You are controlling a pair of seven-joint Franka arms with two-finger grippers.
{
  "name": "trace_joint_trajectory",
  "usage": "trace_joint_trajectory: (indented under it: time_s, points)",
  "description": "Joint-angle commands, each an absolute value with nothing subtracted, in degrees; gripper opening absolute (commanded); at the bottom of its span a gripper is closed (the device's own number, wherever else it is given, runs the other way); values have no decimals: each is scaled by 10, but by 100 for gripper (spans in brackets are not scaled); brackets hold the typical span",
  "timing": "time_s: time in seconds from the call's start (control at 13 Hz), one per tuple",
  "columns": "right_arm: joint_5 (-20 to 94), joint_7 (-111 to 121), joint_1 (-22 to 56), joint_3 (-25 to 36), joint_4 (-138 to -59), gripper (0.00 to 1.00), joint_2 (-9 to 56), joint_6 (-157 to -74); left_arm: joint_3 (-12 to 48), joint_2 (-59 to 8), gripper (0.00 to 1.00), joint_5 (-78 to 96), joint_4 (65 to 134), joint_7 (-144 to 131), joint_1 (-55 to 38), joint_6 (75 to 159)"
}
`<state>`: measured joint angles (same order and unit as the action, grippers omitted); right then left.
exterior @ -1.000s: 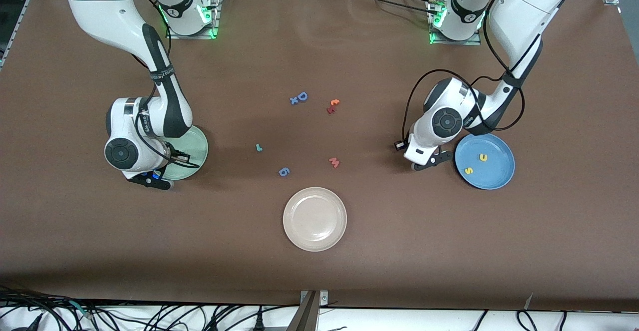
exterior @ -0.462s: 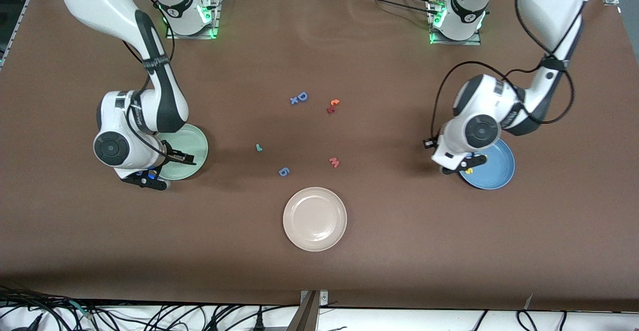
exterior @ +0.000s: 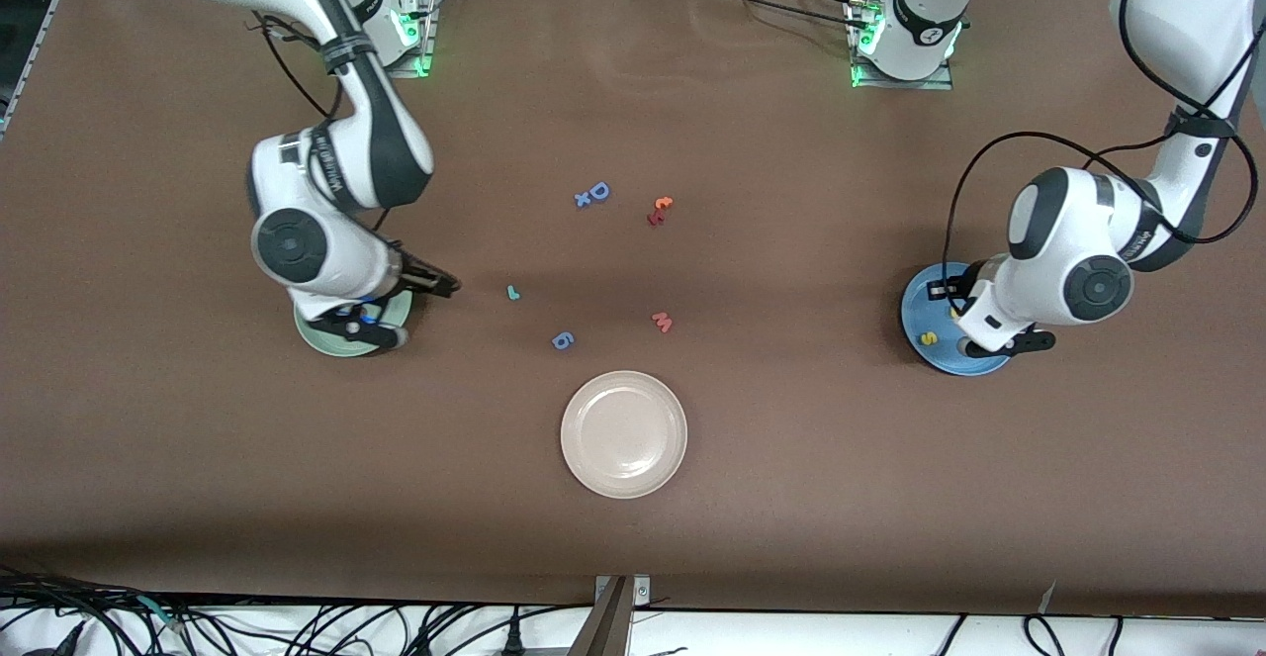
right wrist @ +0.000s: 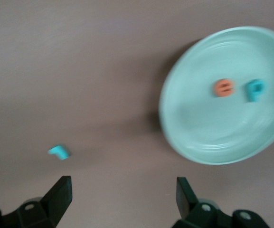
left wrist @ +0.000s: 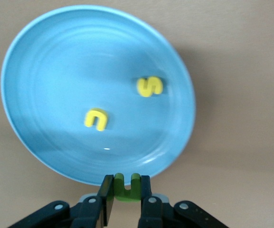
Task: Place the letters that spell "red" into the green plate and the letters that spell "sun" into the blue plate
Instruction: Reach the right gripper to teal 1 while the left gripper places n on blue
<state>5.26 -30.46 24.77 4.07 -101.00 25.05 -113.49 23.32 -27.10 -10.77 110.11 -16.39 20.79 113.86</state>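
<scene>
Left tool (left wrist: 126, 194) pinching olive-green "n" (left wrist: 127, 186) (half hidden) over blue plate (left wrist: 42, 71); right tool (right wrist: 125, 194) wide.

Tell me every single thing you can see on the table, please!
green plate: 1, mint green, right arm's end of table
e: 1, orange, in green plate
d: 1, teal, in green plate
r: 1, teal, on table
blue plate: 1, blue, left arm's end
s, u: 2, yellow, in blue plate
n: 1, green, over blue plate's rim
beige plate: 1, beige, nearest camera
other letters: D, x, g blue; w and one more red; one orange; mid-table
left tool: 1, black, shut on n
right tool: 1, black, open, over table near r
</scene>
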Motion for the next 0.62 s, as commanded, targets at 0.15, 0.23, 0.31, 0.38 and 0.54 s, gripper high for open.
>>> trace_joint_trajectory:
  time_s: [0.15, 0.23, 0.31, 0.38, 0.54]
  points:
    - [50, -245, 261, -4, -1017, 98, 298, -1243, 240, -272, 100, -98, 1101, -152, 208, 1136]
    - [48, -221, 270, -4, -1018, 98, 308, -1265, 241, -272, 100, -98, 1100, -152, 207, 1135]
    - [47, -206, 272, -4, -1018, 97, 319, -1287, 242, -269, 100, -98, 1100, -153, 205, 1135]
    - [43, -194, 275, -4, -1021, 96, 332, -1313, 243, -263, 100, -98, 1100, -155, 203, 1134]
    - [40, -191, 287, -4, -1030, 93, 346, -1348, 260, -244, 100, -100, 1086, -153, 202, 1128]
